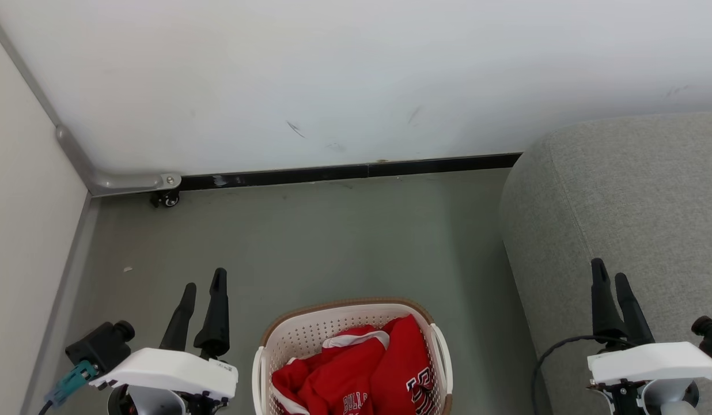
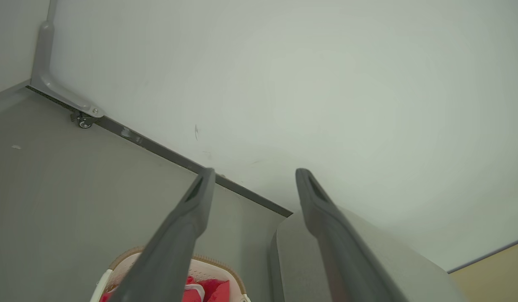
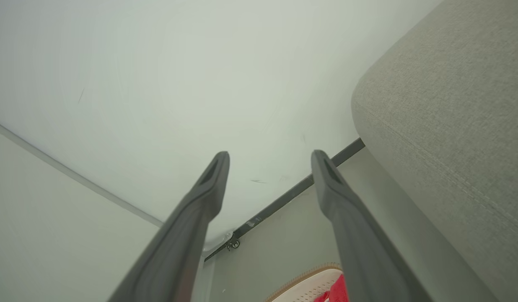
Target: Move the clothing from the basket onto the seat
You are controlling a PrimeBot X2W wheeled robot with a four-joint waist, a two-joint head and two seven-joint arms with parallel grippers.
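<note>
The grey-green floor [image 1: 333,242] carries everything here. The basket [image 1: 310,334] stands on it near the bottom middle of the head view, with bare floor all round its far side. The seat [image 1: 621,190] rests on the floor to the right, near the basket but apart from it. A small caster wheel [image 1: 169,199] sits by the black baseboard strip [image 1: 356,172], and a pale speck [image 1: 127,269] lies further left.

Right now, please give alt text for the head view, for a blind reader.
Red fabric jerseys lie in a cream perforated plastic basket on the grey floor, between the open left gripper and right gripper; a large grey woven seat stands at right.
</note>
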